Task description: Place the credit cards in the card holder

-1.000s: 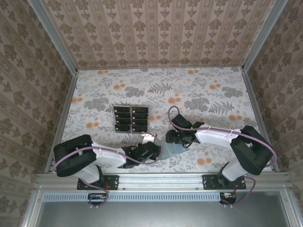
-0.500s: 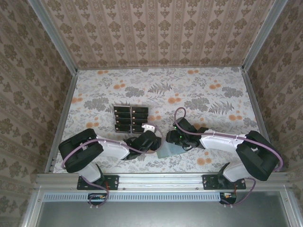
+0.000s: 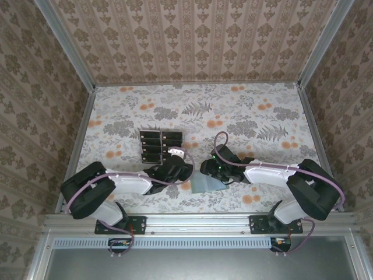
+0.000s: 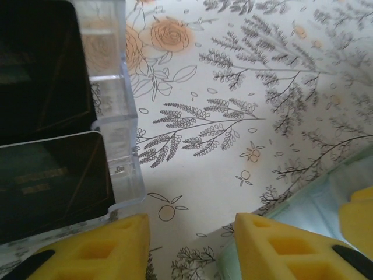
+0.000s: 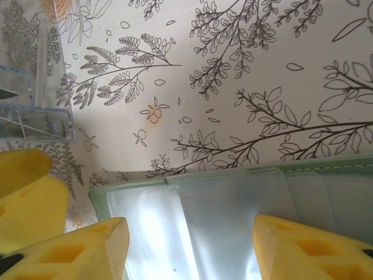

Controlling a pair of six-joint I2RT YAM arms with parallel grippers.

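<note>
Your empty, released left gripper (image 4: 189, 242) hangs beside the clear plastic rack (image 4: 113, 134); closing could shove it, missing the black rectangular credit cards (image 4: 52, 175).

Clear rack (image 4: 116, 134) on floral tabletop (image 4: 245, 76)

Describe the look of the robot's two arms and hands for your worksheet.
The left arm and right arm have white shells between bulky black joints, with a purple cable looping along each. The left hand and right hand end in blocky yellow fingers with recessed pockets.
</note>
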